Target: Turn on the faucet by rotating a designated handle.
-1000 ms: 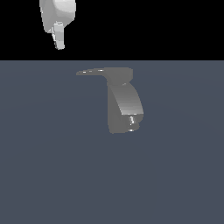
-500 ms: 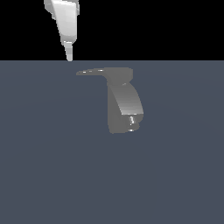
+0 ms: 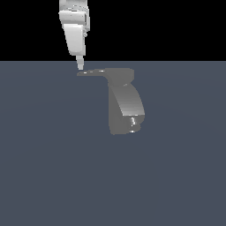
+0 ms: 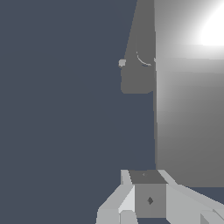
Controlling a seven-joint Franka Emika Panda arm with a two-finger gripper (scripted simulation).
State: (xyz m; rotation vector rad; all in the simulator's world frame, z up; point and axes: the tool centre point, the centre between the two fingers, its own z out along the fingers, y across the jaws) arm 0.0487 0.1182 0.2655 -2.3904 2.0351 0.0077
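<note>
One gripper (image 3: 80, 66) hung tip-down just above the handle's (image 3: 92, 72) free end; finger spacing could not be told; handle projected from the faucet (image 3: 126, 103) cap toward the exterior view's left; faucet stood on the table (image 3: 53, 167).

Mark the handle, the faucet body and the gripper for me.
handle (image 3: 92, 73), exterior view, mid-lever.
faucet (image 3: 126, 106), exterior view, middle of the curved body.
gripper (image 3: 80, 64), exterior view, fingertips just above the lever's tip.

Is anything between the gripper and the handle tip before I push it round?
Nothing visible. The gripper hangs just above the handle at its free end, with only bare floor around the faucet.
</note>
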